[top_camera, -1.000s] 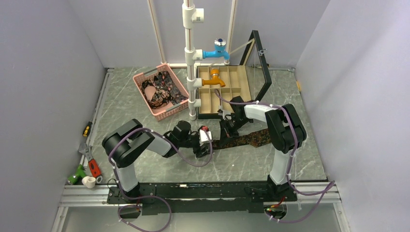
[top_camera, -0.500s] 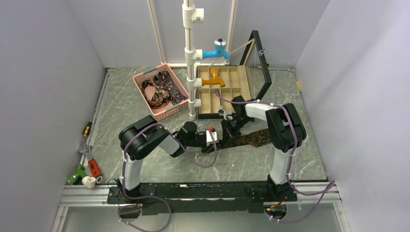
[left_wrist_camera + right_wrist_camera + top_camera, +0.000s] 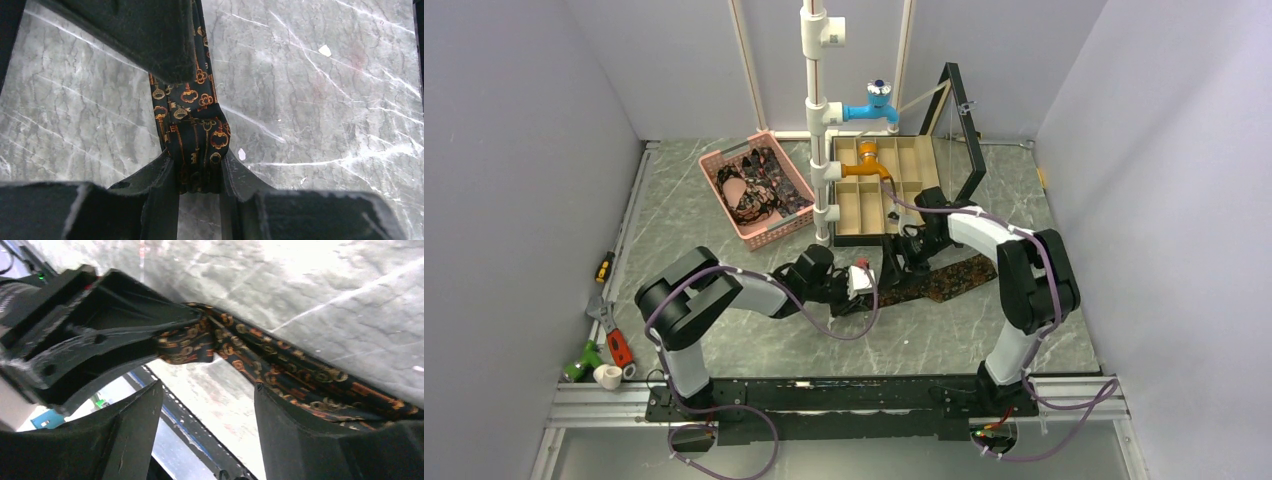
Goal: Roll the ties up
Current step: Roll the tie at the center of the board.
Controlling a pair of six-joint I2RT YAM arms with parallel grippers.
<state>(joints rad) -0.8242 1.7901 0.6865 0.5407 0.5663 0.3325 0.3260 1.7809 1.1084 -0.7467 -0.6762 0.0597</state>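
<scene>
A dark tie (image 3: 949, 280) with a small orange-gold pattern lies stretched across the table's middle, wide end to the right. My left gripper (image 3: 869, 290) is at its narrow left end. In the left wrist view the jaws (image 3: 200, 172) are shut on the folded end of the tie (image 3: 192, 130). My right gripper (image 3: 902, 262) hovers just above the tie beside the left one. Its fingers (image 3: 135, 435) stand apart with only table between them, and the tie (image 3: 300, 375) runs past the right finger. More ties (image 3: 759, 185) fill the pink basket.
The pink mesh basket (image 3: 734, 147) sits at the back left. A white pipe stand (image 3: 819, 120) with blue and orange taps rises just behind the grippers. A wooden divided box (image 3: 904, 165) with its lid raised stands behind the right arm. Hand tools (image 3: 609, 345) lie at the left edge.
The right gripper has opened and let go of the tie, its arm swinging right. The left gripper has closed on the tie's narrow end.
</scene>
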